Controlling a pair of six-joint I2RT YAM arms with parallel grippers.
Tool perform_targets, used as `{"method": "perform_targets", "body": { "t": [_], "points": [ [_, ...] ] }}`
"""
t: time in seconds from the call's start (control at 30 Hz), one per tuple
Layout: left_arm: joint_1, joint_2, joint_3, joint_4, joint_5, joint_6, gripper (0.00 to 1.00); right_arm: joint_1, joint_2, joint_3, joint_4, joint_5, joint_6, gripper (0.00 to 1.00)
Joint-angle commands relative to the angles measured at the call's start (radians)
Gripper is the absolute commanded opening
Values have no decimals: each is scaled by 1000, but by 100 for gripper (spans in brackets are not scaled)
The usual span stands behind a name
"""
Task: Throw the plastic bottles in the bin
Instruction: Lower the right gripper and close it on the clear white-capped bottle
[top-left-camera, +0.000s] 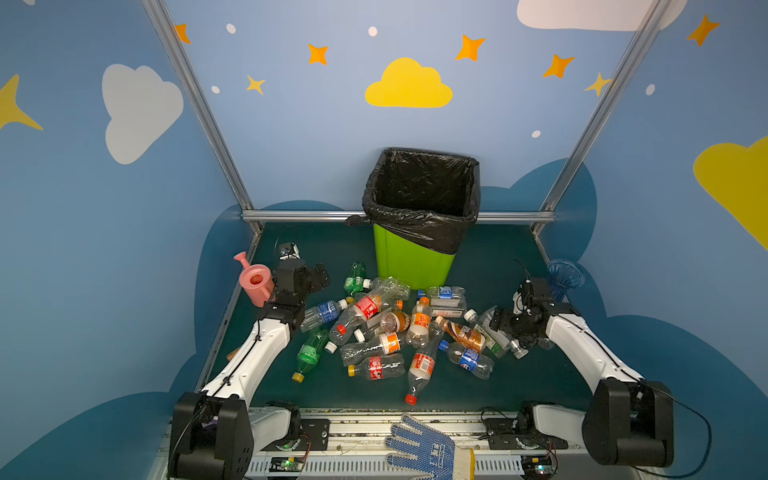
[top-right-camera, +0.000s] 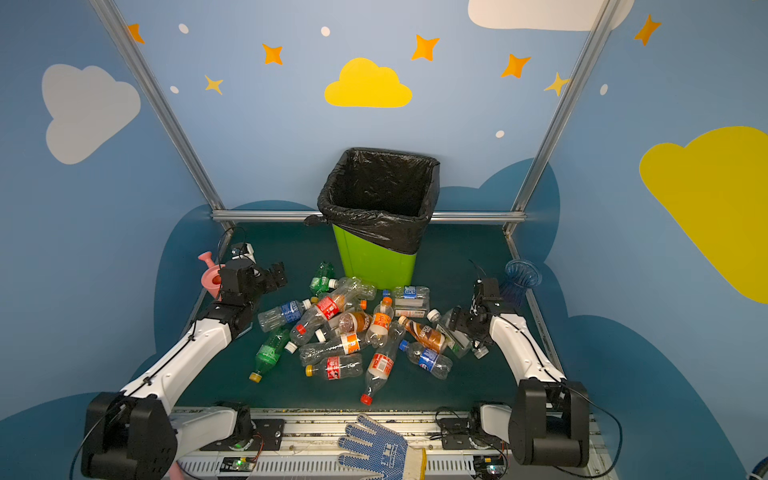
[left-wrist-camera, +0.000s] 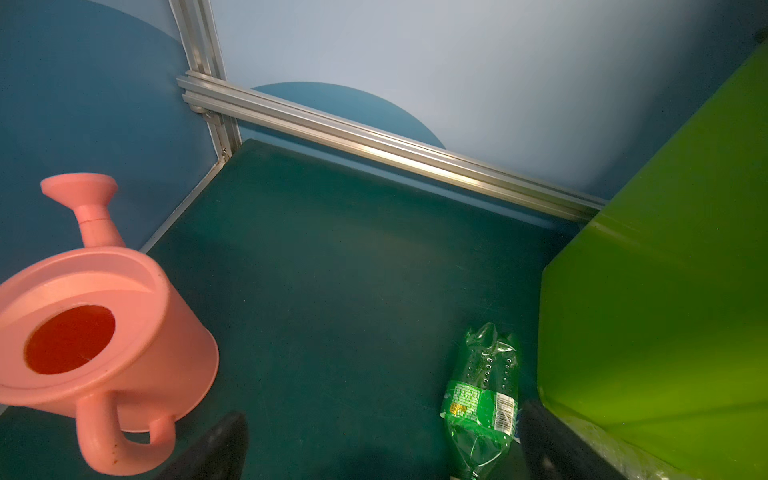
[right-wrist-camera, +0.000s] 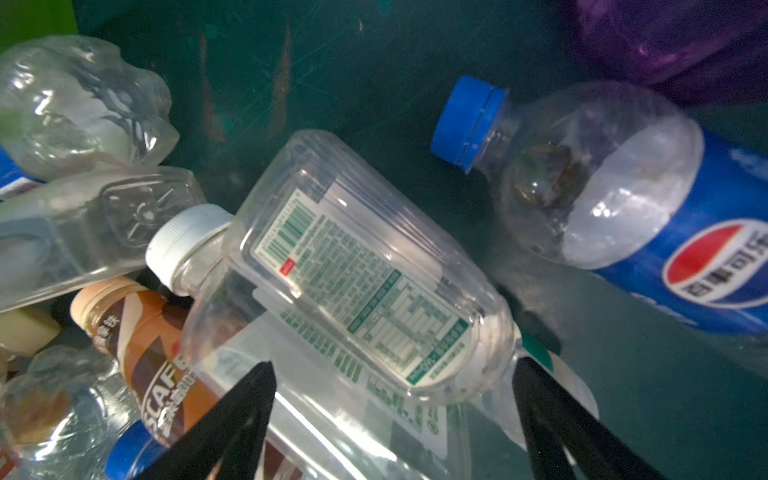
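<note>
1. Bottles (top-left-camera: 395, 326) lie heaped on table (top-left-camera: 519, 374), mid-table, all on their sides, and the heap's far edge is just in front of bin (top-left-camera: 411, 262).
2. Bin stands upright at back centre, with a black liner (top-left-camera: 419, 224) folded over its rim.
3. Left gripper (top-left-camera: 322, 276) hangs over the table at the heap's left edge. Its jaws are spread wide and nothing sits between them, as the left wrist view shows (left-wrist-camera: 382, 436).
4. Green bottle (left-wrist-camera: 482, 395) lies flat beside the bin wall, crushed, close to one left fingertip. I can't tell whether they touch.
5. Pink can (top-left-camera: 255, 282) stands upright at the left table edge, just to the left of the left gripper.
6. Right gripper (top-left-camera: 496, 321) is low on the heap's right side. Its jaws are apart, one on either side of the base end of clear bottle (right-wrist-camera: 353, 270).
7. Clear bottle has a white cap and a green-print label and rests on other bottles, not lifted. Finger contact is unclear.
8. Pepsi bottle (right-wrist-camera: 623, 199), blue cap, lies near the clear bottle, apart from it.
9. Coffee bottle (right-wrist-camera: 153, 353), brown label, lies partly under the clear bottle on its cap side.
10. Blue vase (top-left-camera: 563, 276) stands upright at the right table edge, behind the right arm.
11. Glove (top-left-camera: 419, 446) lies on the front rail, off the table.
</note>
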Motion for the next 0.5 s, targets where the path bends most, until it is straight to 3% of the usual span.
{"method": "perform_targets", "body": {
  "t": [0.0, 0.47],
  "points": [
    [-4, -18, 18, -29, 8, -2, 100, 8, 19, 41, 24, 34, -30, 89],
    [-4, -19, 20, -36, 15, 1, 100, 10, 141, 106, 38, 37, -93, 82]
  ]
}}
